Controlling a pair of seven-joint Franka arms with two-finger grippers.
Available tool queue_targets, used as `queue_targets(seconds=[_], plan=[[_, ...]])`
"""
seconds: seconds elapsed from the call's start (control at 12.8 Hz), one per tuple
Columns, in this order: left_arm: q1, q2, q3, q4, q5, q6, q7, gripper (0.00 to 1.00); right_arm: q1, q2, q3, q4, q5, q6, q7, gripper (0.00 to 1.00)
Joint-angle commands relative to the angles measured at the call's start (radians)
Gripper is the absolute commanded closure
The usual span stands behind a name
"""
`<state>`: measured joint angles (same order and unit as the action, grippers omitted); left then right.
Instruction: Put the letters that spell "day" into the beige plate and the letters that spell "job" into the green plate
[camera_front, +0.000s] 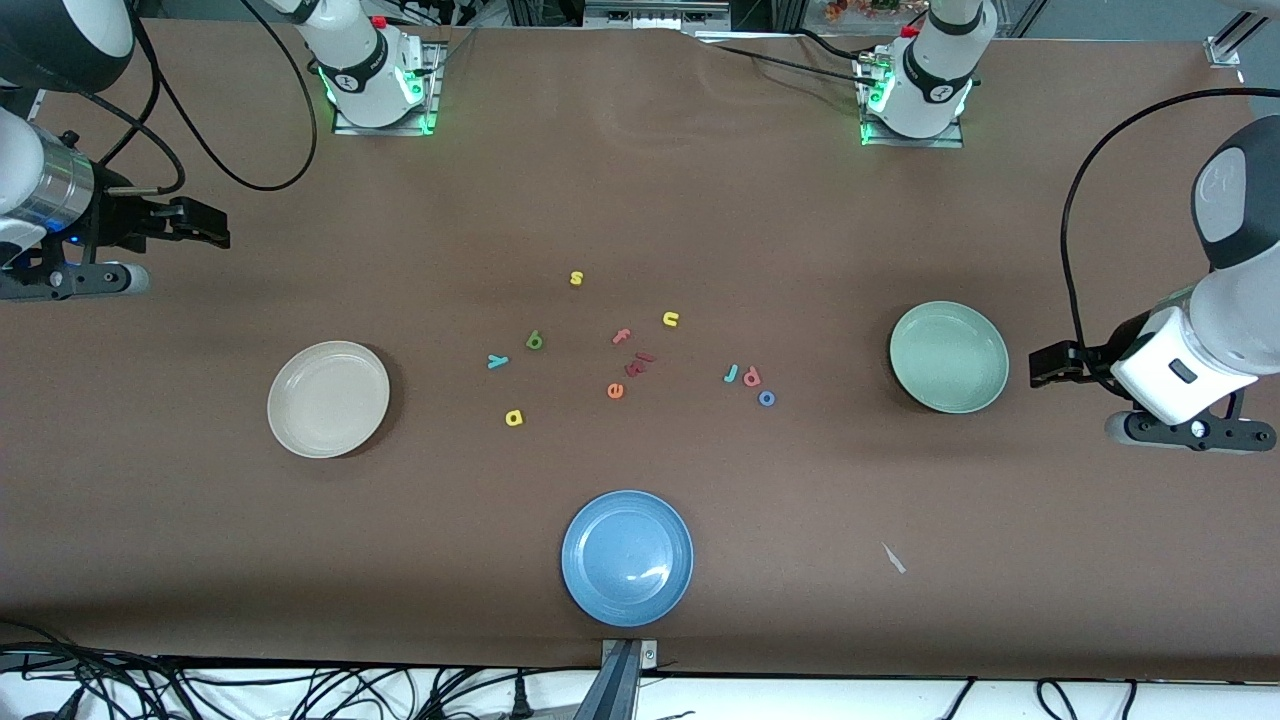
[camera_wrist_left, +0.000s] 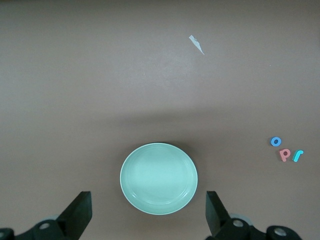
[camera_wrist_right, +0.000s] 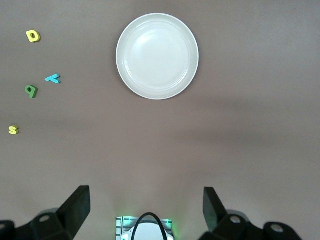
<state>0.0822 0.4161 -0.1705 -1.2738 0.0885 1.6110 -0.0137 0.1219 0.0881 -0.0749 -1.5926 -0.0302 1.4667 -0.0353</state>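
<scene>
Three plates are sitting on the brown tabletop: the beige plate toward the right arm's end, the green plate toward the left arm's end, and a blue plate close to the edge nearest the front camera, midway along it. All three are lying empty.

The letters are resting loose around the middle of the tabletop. The green "d" and the teal "y" are lying just beside each other, with the yellow "a" nearer the front camera than both; these three are lying between the middle cluster and the beige plate. The teal "j", the salmon-pink "b" and the blue "o" are bunching close together on the side toward the green plate, well apart from it. Between the two groups are lying a yellow "s", a yellow "u", a pink "f", an orange "e" and a few small reddish pieces. A pale scrap is lying near the front edge.

The left gripper is hanging with its fingers spread wide and holding nothing, beside the green plate at the tabletop's end. The right gripper is likewise hanging wide and empty near its own end, over bare tabletop.
</scene>
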Motion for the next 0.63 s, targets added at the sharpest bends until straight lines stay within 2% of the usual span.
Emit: queue_targets(seconds=[0.0,0.55], plan=[[-0.004,0.007,0.005,0.027,-0.027,-0.019,0.006,0.0,-0.008,0.016,0.003,0.028,0.015,-0.014,0.006,0.0],[-0.004,0.007,0.005,0.027,-0.027,-0.019,0.006,0.0,-0.008,0.016,0.0,0.029,0.016,-0.022,0.006,0.0]])
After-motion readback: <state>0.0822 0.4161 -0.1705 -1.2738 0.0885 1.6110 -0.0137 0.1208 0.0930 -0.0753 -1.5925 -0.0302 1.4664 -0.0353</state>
